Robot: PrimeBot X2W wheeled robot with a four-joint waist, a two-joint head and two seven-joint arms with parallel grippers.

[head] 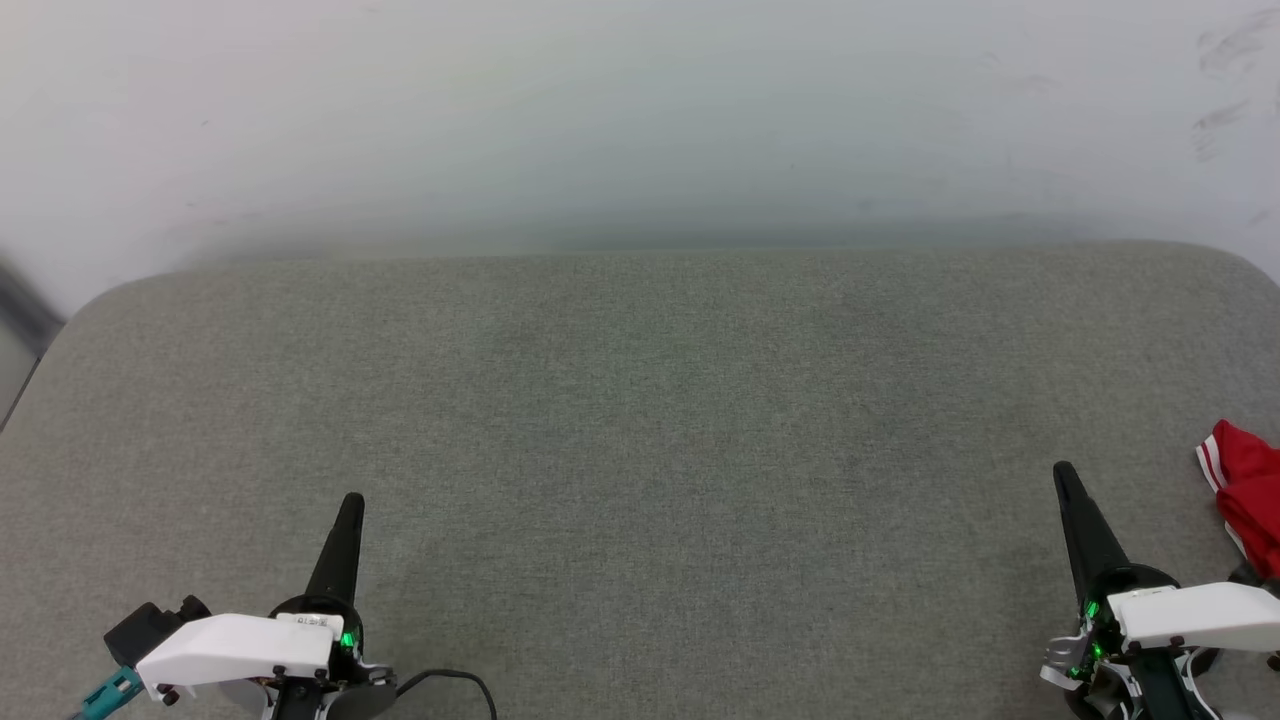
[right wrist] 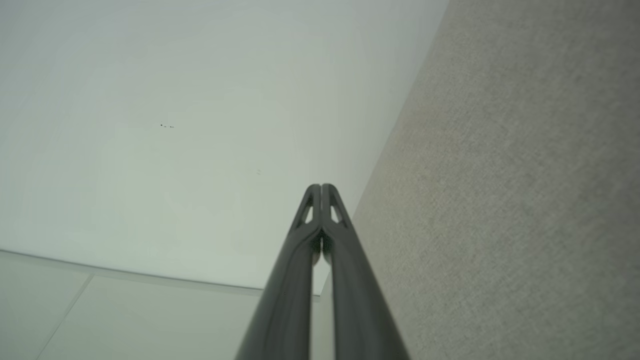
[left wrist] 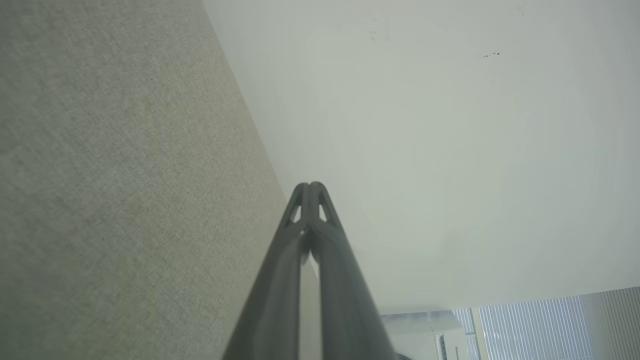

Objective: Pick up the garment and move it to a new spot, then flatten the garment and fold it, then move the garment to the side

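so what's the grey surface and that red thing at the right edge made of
The grey surface looks like matte woven upholstery: fine weave texture, rounded padded-looking corners. The red garment looks like soft cloth, probably a knit: it lies crumpled in folds, with white stripe trim.

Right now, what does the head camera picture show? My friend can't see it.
A bunched red garment with white stripes peeks in at the right edge of a wide grey fabric surface. The left pincer and right pincer, both shut, point up from the bottom corners.
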